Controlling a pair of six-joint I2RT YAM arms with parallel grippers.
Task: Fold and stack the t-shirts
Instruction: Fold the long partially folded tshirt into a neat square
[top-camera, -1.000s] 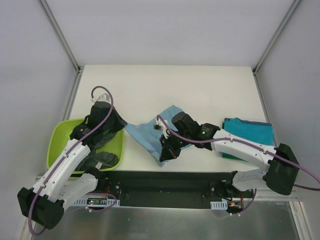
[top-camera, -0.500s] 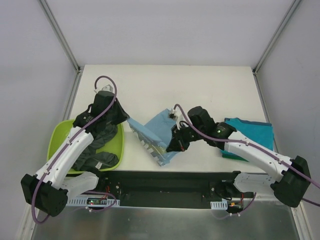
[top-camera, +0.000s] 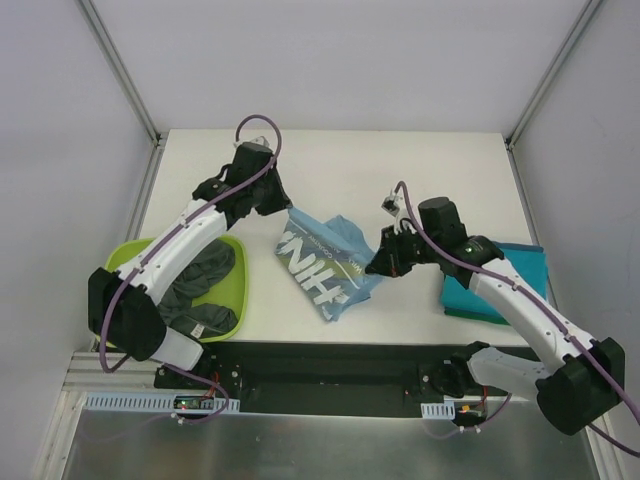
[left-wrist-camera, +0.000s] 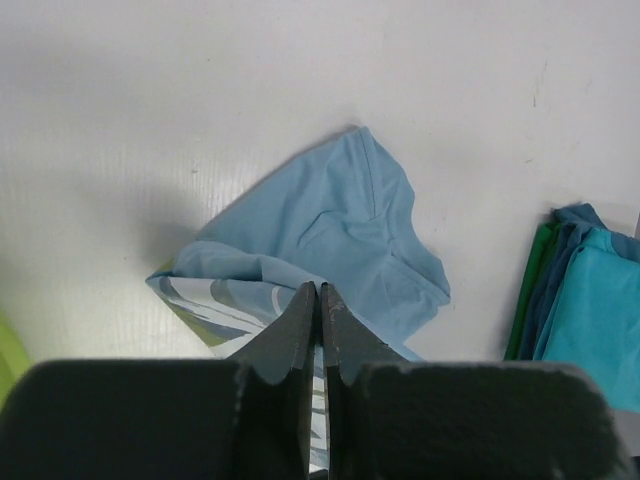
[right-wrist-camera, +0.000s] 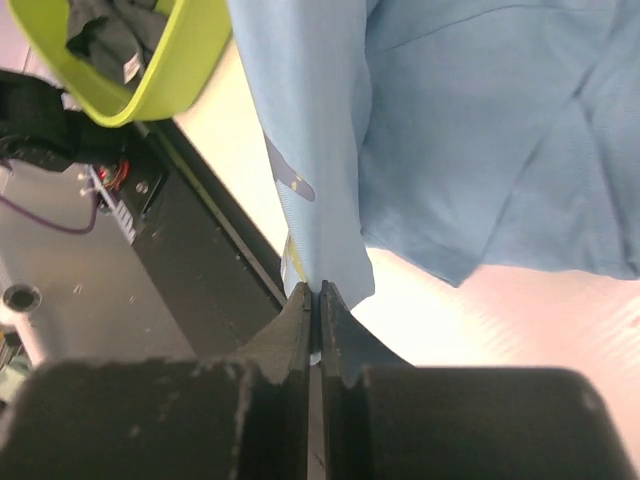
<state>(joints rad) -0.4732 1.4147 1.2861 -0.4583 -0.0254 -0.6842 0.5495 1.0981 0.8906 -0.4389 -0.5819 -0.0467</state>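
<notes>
The light blue t-shirt (top-camera: 330, 262) with white printed marks hangs stretched between my two grippers above the middle of the table. My left gripper (top-camera: 285, 208) is shut on its left edge (left-wrist-camera: 290, 290). My right gripper (top-camera: 377, 266) is shut on its right edge (right-wrist-camera: 320, 240). The cloth sags between them and its low end touches the table near the front edge. A folded teal t-shirt (top-camera: 497, 282) lies at the right (left-wrist-camera: 590, 300). Dark grey t-shirts (top-camera: 197, 290) lie in the lime-green tub (top-camera: 120, 265).
The lime-green tub stands at the front left and shows in the right wrist view (right-wrist-camera: 170, 60). A black bar (top-camera: 330, 365) runs along the table's front edge. Grey walls with metal posts enclose the white table (top-camera: 340, 160).
Both grippers have lifted the light blue shirt and moved away from me. The left one went up and right, the right one right, so the shirt opened and its print shows.
</notes>
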